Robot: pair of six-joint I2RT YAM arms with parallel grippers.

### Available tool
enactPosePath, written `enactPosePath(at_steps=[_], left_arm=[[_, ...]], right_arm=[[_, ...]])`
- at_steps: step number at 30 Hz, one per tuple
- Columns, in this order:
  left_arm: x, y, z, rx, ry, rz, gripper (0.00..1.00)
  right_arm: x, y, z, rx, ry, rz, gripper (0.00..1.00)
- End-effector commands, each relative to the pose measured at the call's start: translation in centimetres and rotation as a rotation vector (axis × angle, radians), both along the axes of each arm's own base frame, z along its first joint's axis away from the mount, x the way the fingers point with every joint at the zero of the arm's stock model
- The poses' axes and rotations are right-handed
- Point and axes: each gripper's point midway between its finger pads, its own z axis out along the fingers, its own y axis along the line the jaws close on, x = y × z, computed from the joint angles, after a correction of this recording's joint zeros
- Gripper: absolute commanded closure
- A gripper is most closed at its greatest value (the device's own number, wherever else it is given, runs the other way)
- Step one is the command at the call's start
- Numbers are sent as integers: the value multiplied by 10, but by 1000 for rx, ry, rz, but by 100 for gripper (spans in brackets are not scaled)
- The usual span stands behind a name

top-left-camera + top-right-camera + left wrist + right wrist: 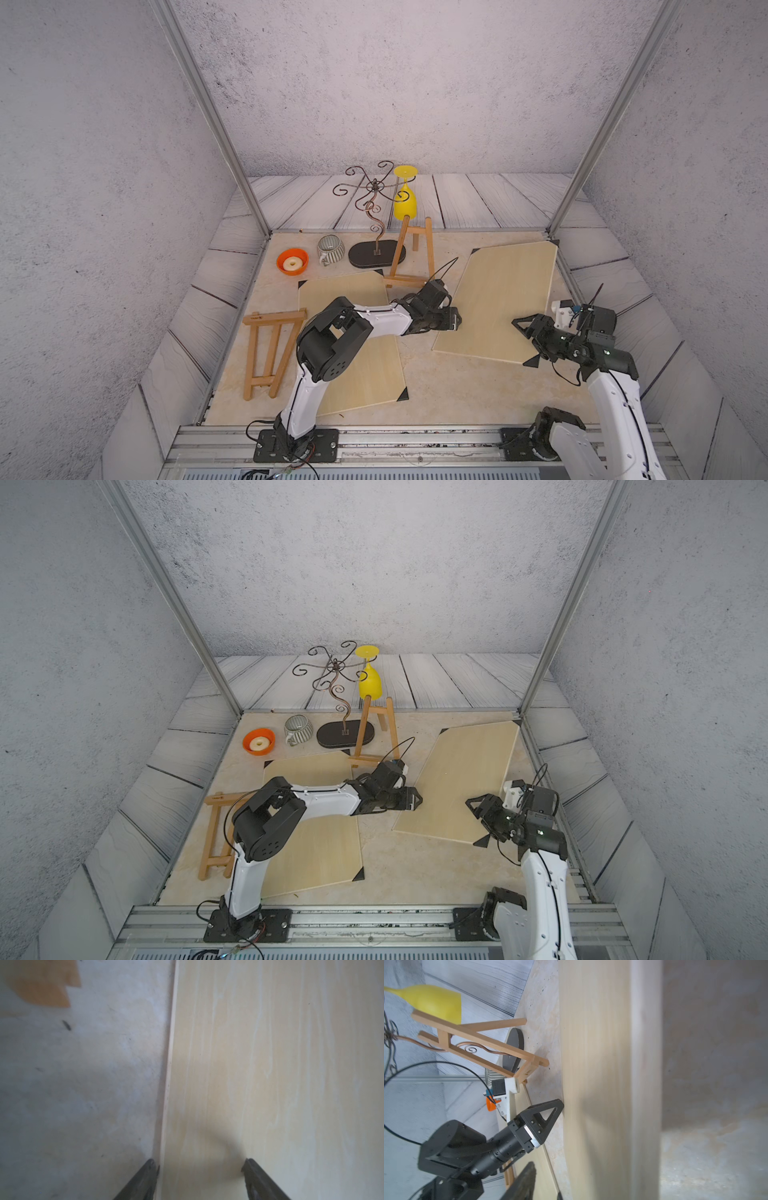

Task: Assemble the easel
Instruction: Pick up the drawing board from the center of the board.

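One wooden easel [411, 257] stands upright at the back centre, also in the right wrist view [483, 1043]. A second easel [270, 353] lies flat at the left. A pale wooden board [498, 299] lies at an angle on the right of the table. My left gripper [455, 320] is open at its left edge. In the left wrist view it [199, 1164] has one finger off the board's edge [168, 1084] and one on the board. My right gripper [525, 338] is turned sideways at the board's near right edge, jaws apart. The upper finger [525, 1180] shows; the lower one is hidden.
A second pale board [365, 374] lies under my left arm. Along the back stand an orange bowl [292, 262], a striped mug [331, 249] and a scrolled metal stand [376, 253] with a yellow glass [405, 199] hanging from it. Metal frame posts [552, 230] mark the corners.
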Motion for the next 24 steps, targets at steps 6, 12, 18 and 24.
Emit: enactPosePath(at_steps=[6,12,18,24], left_arm=[[-44,7,-33,100,114,-91,32],[-41,4,-25,88,101,-91,32],[-38,-1,-14,67,83,-96,32],[-37,-7,5,34,58,-101,32]], right_arm=[[-8,-6,33,-95,-38,-1,77],[-10,-7,44,-125,-37,15,85],[-12,-16,62,-199,-56,-1,93],[-15,-21,75,-251,-53,-4,100]])
